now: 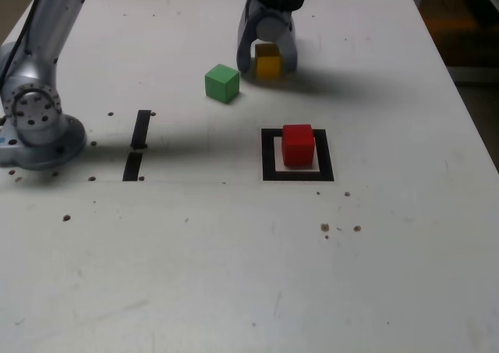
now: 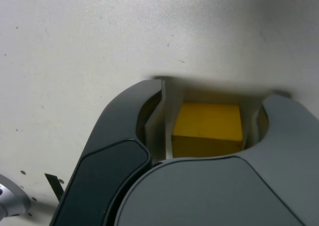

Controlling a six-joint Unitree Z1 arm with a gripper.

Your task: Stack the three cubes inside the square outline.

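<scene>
A yellow cube (image 1: pixel 268 62) rests on the white table at the back, between the fingers of my gripper (image 1: pixel 267 58). In the wrist view both pads stand a little clear of the sides of the yellow cube (image 2: pixel 207 126), so the gripper (image 2: pixel 204 131) is not shut on it. The green cube (image 1: pixel 222 82) stands free just to the exterior view's left of the gripper. In front of them, the red cube (image 1: pixel 298 145) sits inside the black square outline (image 1: pixel 269 157), nearer its front edge.
The arm's grey base (image 1: pixel 35 127) stands at the exterior view's left edge. Two short black tape strips (image 1: pixel 138 145) lie between the base and the square. Small dark specks (image 1: pixel 325 227) dot the table in front of the square.
</scene>
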